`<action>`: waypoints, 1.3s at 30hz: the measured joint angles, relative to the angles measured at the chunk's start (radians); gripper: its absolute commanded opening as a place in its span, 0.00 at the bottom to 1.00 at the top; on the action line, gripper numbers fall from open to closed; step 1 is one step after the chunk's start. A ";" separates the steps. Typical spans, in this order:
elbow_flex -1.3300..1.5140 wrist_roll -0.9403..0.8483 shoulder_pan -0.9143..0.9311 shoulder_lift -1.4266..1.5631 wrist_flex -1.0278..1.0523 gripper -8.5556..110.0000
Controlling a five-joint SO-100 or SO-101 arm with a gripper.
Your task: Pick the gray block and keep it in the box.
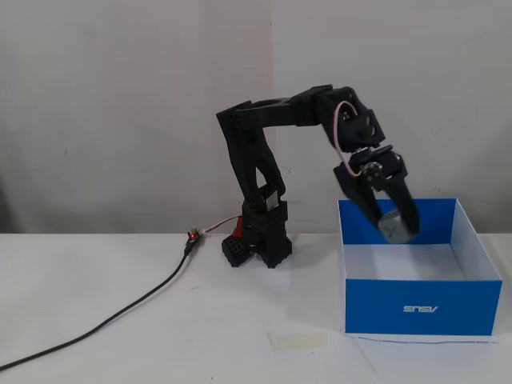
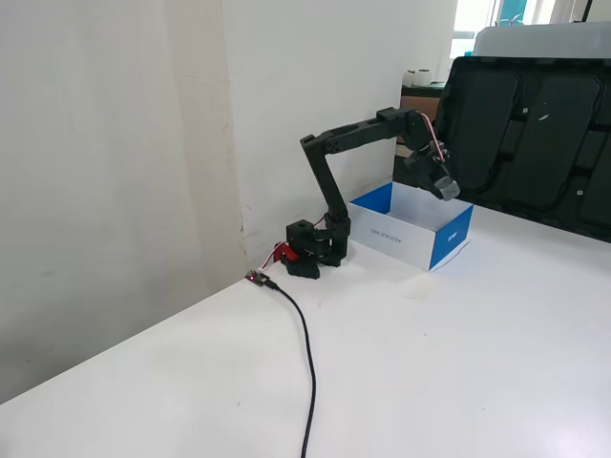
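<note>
The gripper [image 1: 390, 221] was closed on the gray block [image 1: 394, 226], its 2 black fingers clamped against the cube's sides. The block hung right of centre in a fixed view, above the white interior of the box [image 1: 424, 308] and in front of its blue back wall, clear of the floor. In a fixed view [image 2: 445, 189] the gripper stood over the box [image 2: 452, 239] in the upper right. A black cable [image 1: 120, 312] ran from the arm's base toward the lower left. A pale tape strip [image 1: 298, 341] lay on the table before the box.
</note>
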 measured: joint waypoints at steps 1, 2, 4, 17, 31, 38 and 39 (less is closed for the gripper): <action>0.000 0.000 -0.031 0.000 0.003 0.14; 0.000 0.000 -0.060 0.000 0.006 0.14; 0.000 0.000 -0.121 0.000 0.006 0.14; 0.080 0.000 -0.321 0.009 -0.064 0.24; 0.080 -0.023 -0.232 -0.021 -0.034 0.07; 0.080 -0.089 -0.046 0.064 0.075 0.07; 0.080 -0.103 -0.003 0.075 0.091 0.07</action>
